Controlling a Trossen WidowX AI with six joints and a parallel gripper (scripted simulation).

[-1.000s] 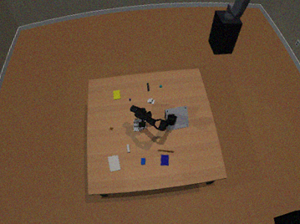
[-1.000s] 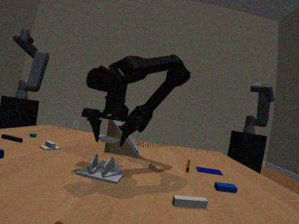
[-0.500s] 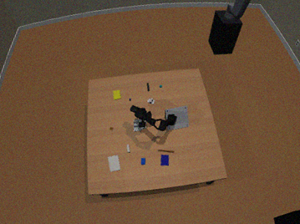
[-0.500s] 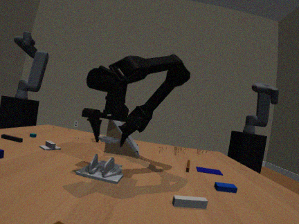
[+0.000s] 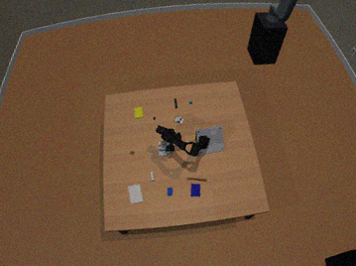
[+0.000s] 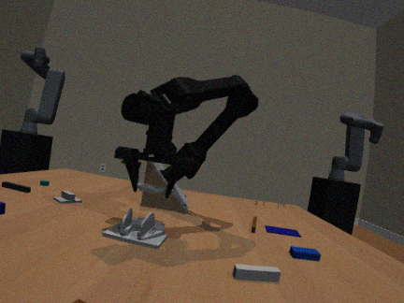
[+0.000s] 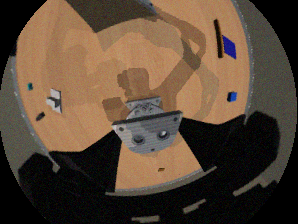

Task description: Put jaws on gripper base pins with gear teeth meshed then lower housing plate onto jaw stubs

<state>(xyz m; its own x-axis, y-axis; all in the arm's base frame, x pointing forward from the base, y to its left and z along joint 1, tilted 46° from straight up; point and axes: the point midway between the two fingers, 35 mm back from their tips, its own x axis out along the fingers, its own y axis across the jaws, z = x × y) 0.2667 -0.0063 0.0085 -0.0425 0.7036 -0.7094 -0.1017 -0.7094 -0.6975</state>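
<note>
The gripper base [image 6: 140,240] [image 7: 131,104] lies flat on the table. The two jaws, one [image 6: 126,224] on the left and one [image 6: 148,225] on the right, stand upright side by side on it. Whether their teeth mesh cannot be made out. My gripper [image 6: 151,192] [image 7: 148,123] is shut on the housing plate [image 6: 151,188] [image 7: 150,136], with a finger at each end. The plate is roughly level, clearly above the jaws and touching neither. In the wrist view it hides much of the base.
A large grey board [image 6: 164,198] [image 5: 216,141] leans up behind the base. A small white stand [image 6: 67,196] [image 7: 55,100] is at the left. A white bar [image 6: 257,273], a blue block [image 6: 305,253] [image 7: 232,96] and a brown stick [image 6: 253,224] [image 7: 219,39] lie to the right.
</note>
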